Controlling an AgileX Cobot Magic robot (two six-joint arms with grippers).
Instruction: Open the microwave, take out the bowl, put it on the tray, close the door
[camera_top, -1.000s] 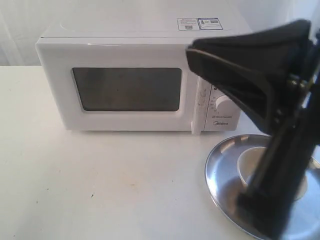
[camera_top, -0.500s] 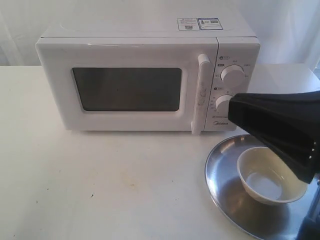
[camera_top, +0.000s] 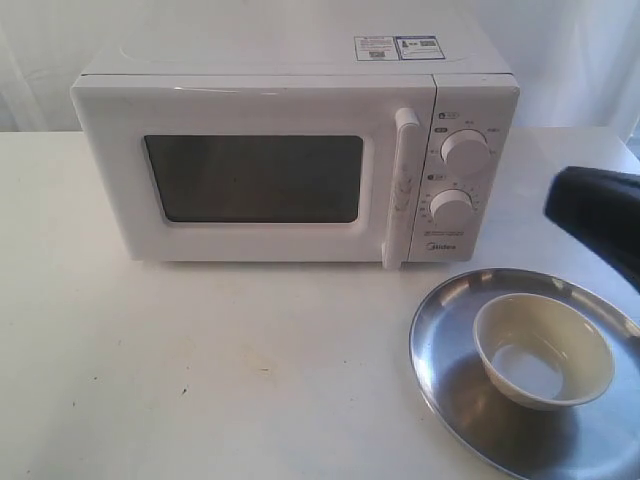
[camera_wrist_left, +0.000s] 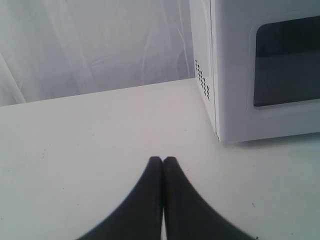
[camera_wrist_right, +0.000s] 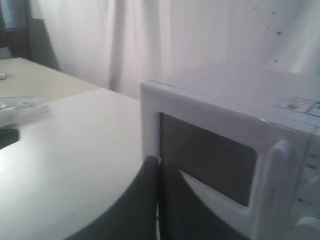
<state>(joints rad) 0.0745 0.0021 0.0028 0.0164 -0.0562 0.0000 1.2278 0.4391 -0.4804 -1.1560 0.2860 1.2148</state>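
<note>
Sitting on the tray (camera_top: 438, 335), the bowl (camera_top: 543, 350) lies near the right pincer (camera_top: 572, 203).

Tray (camera_top: 440, 340): right and lower rim cut off by frame edges. Stickers (camera_top: 397, 47) on microwave (camera_top: 250, 100) top: print too small to read.

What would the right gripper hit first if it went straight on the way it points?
Probably the door of the microwave: in the wrist view the shut right gripper aims at the window edge far from the handle. Depth is unclear.
</note>
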